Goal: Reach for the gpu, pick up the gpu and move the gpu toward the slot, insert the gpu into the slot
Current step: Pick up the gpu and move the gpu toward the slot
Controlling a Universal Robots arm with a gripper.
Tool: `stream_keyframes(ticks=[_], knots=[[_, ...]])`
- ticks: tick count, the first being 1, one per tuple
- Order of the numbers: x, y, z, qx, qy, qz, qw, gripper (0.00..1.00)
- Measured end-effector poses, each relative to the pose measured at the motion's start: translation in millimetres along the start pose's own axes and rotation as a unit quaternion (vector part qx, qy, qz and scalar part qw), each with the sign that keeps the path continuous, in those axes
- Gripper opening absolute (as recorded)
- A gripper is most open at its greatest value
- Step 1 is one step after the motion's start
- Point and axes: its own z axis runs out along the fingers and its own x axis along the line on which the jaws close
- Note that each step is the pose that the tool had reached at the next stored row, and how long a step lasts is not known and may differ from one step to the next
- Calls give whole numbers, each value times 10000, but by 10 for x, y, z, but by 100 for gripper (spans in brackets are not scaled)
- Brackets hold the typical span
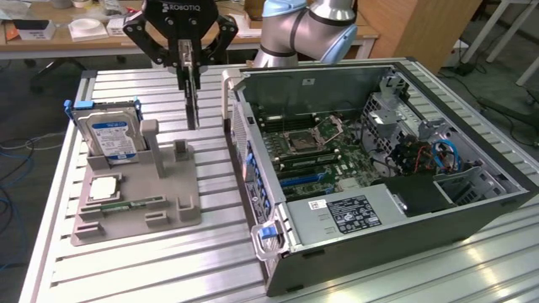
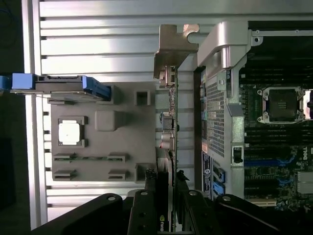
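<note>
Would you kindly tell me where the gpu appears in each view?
Exterior view: the gpu hangs upright in the gripper, between grey fixture and computer case.
Wrist view: the gpu runs edge-on from the gripper, between the same two.
Shared landmark: the blue-framed hard drive.

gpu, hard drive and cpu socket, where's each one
gpu [image 1: 192, 104]: exterior view, middle of the hanging card's edge
hard drive [image 1: 112, 136]: exterior view, its blue label
cpu socket [image 1: 302, 141]: exterior view, centre of the silver frame
</note>
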Motion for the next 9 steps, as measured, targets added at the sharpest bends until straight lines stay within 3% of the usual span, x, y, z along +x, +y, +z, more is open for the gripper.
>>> stream_keyframes(ticks=[4, 9], knots=[[-75, 3, -1, 1, 11, -51, 10000, 26], [-264, 9, -1, 1, 24, -52, 10000, 26]])
